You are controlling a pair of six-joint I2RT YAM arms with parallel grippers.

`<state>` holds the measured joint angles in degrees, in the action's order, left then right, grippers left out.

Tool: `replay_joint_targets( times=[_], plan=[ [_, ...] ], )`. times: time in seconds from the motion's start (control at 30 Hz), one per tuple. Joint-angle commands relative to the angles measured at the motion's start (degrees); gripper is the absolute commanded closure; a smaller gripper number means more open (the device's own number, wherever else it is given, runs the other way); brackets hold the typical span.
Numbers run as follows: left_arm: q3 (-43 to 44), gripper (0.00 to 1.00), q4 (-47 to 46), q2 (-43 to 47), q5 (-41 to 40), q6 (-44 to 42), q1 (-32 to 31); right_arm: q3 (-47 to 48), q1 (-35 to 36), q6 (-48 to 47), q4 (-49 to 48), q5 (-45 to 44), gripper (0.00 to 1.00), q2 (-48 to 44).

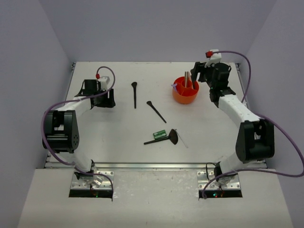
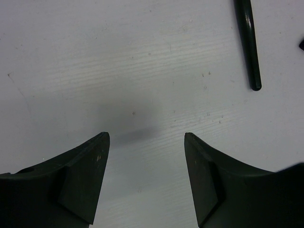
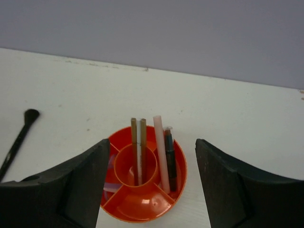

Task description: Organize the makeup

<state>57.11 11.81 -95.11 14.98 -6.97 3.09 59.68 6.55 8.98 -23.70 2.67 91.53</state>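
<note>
Walls: lilac walls (image 1: 156, 28) are closing in three sides.
Table: white tabletop (image 1: 118, 130) is catching soft, even light.

Two black brushes (image 1: 134, 94) (image 1: 156, 111), a fan brush (image 1: 164, 139) and a green tube (image 1: 159, 134) lie flat; sticks (image 1: 188, 78) stand in the orange cup (image 1: 184, 99).

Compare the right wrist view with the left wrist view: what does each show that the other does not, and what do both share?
Only the right wrist view: the orange cup holding slim tan sticks upright in its centre well, a pink stick and a dark stick in a side compartment, plus the grey wall.
Only the left wrist view: a brush handle at the top right, over otherwise bare table.
Both: white table, part of a black brush, and an open hand, right hand and left hand, gripping nothing.
</note>
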Motion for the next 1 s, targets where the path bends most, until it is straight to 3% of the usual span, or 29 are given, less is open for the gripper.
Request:
replay_joint_targets(
  times=[0.0,0.03,0.13,0.27,0.43,0.63,0.97],
  plan=[
    [2.7,0.38,-2.1,1.3,2.4,1.2,0.7,5.1,2.7,2.1,24.4,6.8,0.26,-8.3],
    [3.5,0.38,-2.4,1.1,2.9,1.2,0.6,4.4,5.6,0.3,31.7,6.2,0.25,-9.2],
    [4.9,0.38,-2.8,0.3,3.8,1.3,0.3,-0.8,11.2,-1.6,39.1,-0.3,0.24,-12.3],
    [8.1,0.38,-2.8,-1.9,4.2,2.2,-1.0,-7.6,15.1,5.8,48.3,-1.3,0.24,-17.0],
    [8.8,0.38,-2.8,-3.1,5.5,4.4,-2.0,-15.1,19.5,11.9,51.0,-3.1,0.34,-19.9],
    [6.6,0.38,-3.1,-2.7,6.6,6.2,-2.2,-15.3,24.1,16.2,55.5,-5.0,0.50,-14.6],
    [4.4,0.38,-3.4,-0.8,5.9,5.8,-2.2,-10.5,27.5,17.1,54.5,-5.3,0.51,-2.7]
  ],
)
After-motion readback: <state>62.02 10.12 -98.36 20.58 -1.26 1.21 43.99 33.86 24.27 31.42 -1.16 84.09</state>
